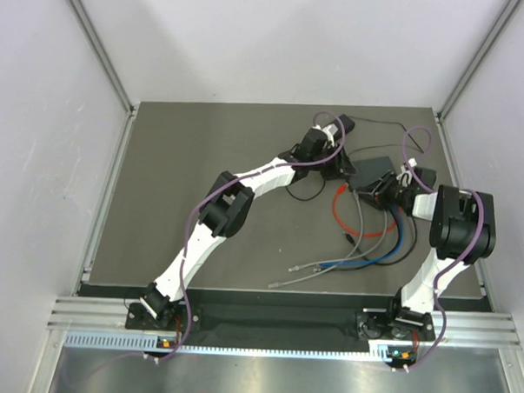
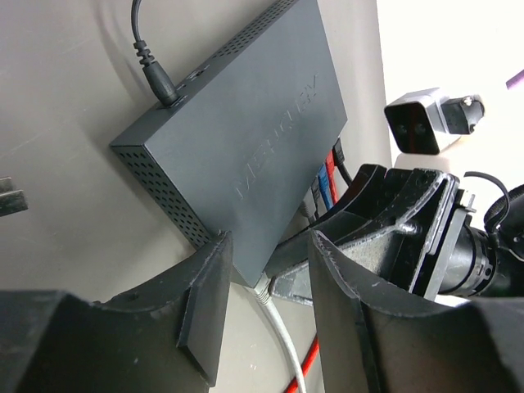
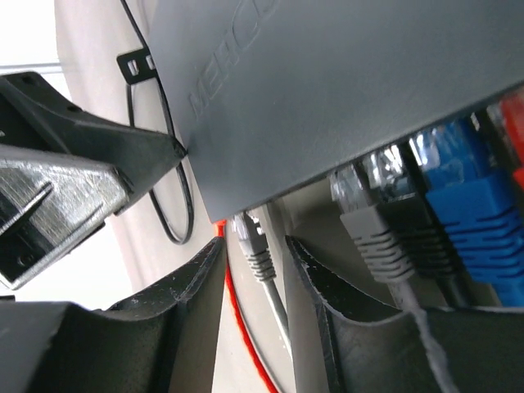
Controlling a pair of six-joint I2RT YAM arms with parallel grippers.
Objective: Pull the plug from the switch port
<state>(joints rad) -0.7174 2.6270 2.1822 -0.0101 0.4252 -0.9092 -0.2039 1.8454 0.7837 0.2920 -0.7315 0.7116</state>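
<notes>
Plug [image 3: 252, 246] seated in the end port of the switch [image 2: 254, 123], lined up for the pull.
Left gripper [image 2: 270, 241] has its jaws half-spread about the switch's near corner, probably to brace the box on the surface [image 2: 65, 106]; whether they actually pinch it I cannot tell. Right gripper [image 3: 254, 250] holds its jaws partly open on either side of the pale grey plug, with slim gaps showing and nothing gripped yet.
</notes>
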